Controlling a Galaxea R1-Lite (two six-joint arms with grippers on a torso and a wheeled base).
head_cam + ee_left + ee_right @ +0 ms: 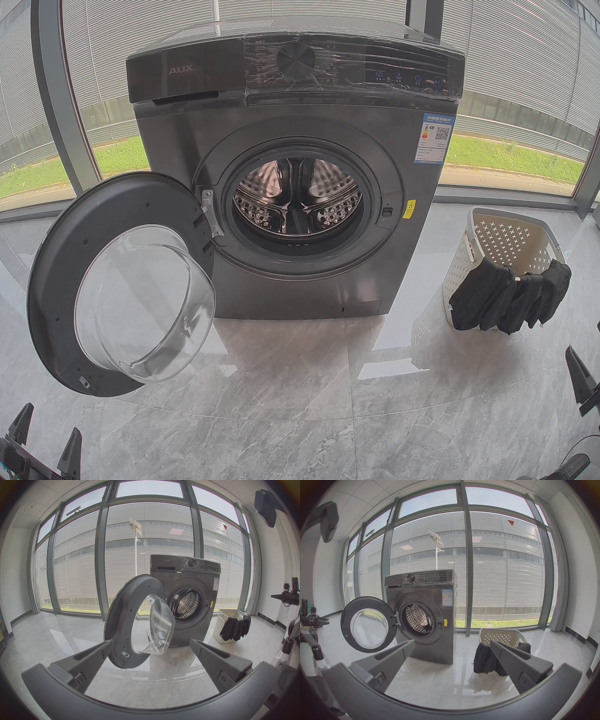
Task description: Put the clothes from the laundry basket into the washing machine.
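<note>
Window wall behind; grey marble-look tile floor.
Grey front-load washing machine on floor, facing robot.
Round door swung wide open to robot's left; steel drum exposed.
White perforated laundry basket on floor just right of machine.
Black clothes draped over basket's near rim, hanging down outside.
Left gripper low, fingers spread apart, holding nothing.
Right gripper likewise spread, empty, well apart from basket.
</note>
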